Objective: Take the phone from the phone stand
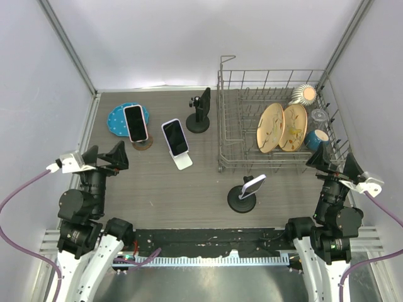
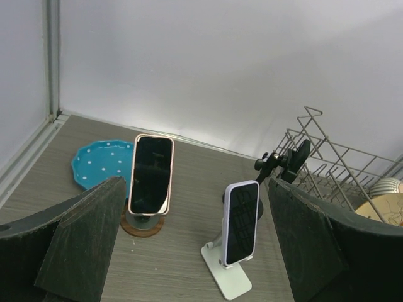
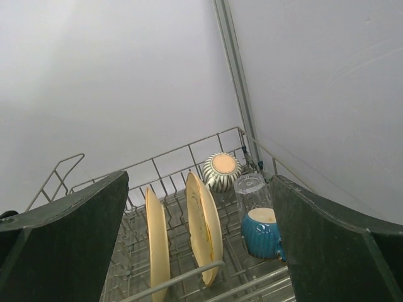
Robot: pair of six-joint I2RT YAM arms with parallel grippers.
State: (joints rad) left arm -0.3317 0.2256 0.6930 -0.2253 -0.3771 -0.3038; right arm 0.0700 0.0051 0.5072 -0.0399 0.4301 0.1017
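Note:
Three phones stand on stands. A pink-cased phone [image 1: 135, 123] [image 2: 151, 174] leans on a round wooden-based stand [image 2: 142, 224]. To its right, a white-cased phone [image 1: 175, 136] [image 2: 242, 222] rests on a white folding stand [image 1: 183, 161] [image 2: 229, 277]. A third phone [image 1: 254, 185] sits on a black round stand [image 1: 240, 201] near the front middle. My left gripper [image 1: 106, 156] [image 2: 196, 189] is open, back from the two left phones and holding nothing. My right gripper [image 1: 332, 163] [image 3: 200, 185] is open and empty at the right, facing the dish rack.
A black stand with no phone [image 1: 200, 111] [image 2: 284, 161] stands at the back. A blue dotted plate [image 1: 118, 118] [image 2: 99, 163] lies at the back left. A wire dish rack [image 1: 236, 126] [image 3: 170, 277] holds two yellow plates, a striped mug, a glass and a blue mug.

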